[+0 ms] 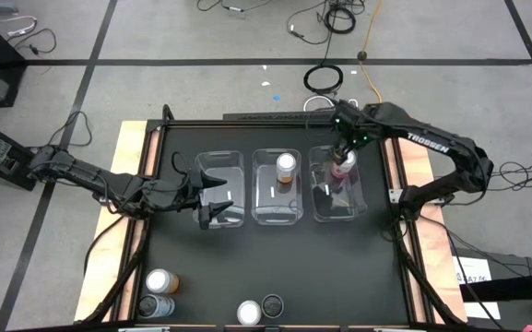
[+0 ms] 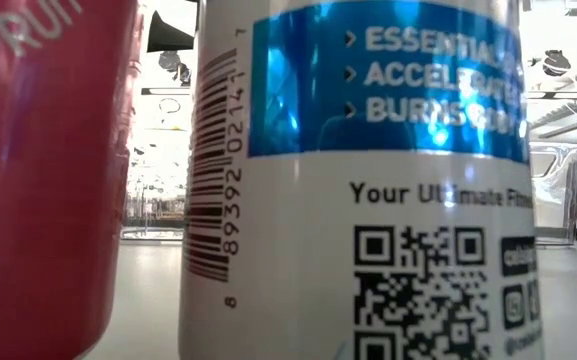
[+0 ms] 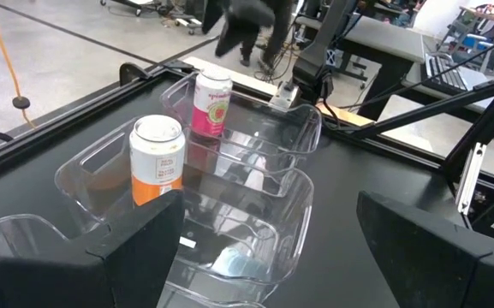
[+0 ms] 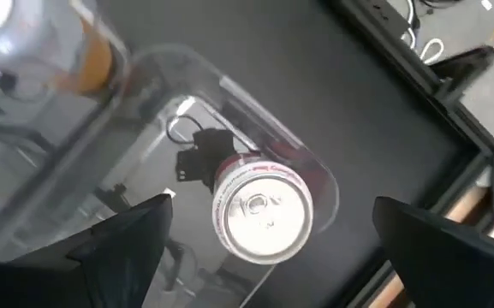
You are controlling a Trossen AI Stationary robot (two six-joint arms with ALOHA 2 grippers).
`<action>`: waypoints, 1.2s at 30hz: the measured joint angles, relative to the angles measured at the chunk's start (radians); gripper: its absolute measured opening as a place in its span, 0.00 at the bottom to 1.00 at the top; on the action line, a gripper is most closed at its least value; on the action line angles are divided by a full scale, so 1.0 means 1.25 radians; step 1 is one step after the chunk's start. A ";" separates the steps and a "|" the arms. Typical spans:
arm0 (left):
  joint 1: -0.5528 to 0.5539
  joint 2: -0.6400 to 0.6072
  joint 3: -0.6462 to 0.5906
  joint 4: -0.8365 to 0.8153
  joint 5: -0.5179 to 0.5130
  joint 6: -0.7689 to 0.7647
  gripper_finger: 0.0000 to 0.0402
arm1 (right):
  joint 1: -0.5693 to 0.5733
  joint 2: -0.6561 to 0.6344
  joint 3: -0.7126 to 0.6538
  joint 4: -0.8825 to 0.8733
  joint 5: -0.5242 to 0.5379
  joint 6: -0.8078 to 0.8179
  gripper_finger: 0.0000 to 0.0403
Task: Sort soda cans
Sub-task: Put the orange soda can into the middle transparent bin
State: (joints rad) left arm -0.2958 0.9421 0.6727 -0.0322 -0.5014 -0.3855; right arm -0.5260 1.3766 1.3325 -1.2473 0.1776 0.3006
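From above, right tool (image 1: 342, 159) hangs open over the pink can (image 1: 342, 166) in its bin (image 1: 358, 207); orange can (image 1: 287, 167) is binned one over, and four cans (image 1: 160, 281) wait on the tabletop (image 1: 339, 267). Left wrist view: left tool (image 3: 264, 248) open, empty, both binned cans ahead. Right wrist view: pink can upright just beyond the spread fingers (image 4: 127, 235), ungripped — two of six sorted, I'd judge.

Two cans fill the low view, very close to the camera. A pink/red can (image 2: 43, 170) takes the left edge, white lettering at its top. Just beside it stands a white can (image 2: 368, 200) with a blue band (image 2: 388, 80), a barcode (image 2: 213, 170) and a QR code (image 2: 418, 290). A clear bin (image 2: 556, 190) shows far right, bright room behind.
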 joint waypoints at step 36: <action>0.000 0.000 0.000 -0.001 0.000 0.000 0.88 | 0.753 -0.252 -0.453 0.746 0.244 0.512 0.98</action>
State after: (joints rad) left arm -0.2958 0.9421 0.6726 -0.0338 -0.5014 -0.3855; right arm 0.4149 1.0622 0.7662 -0.3151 0.4830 0.9404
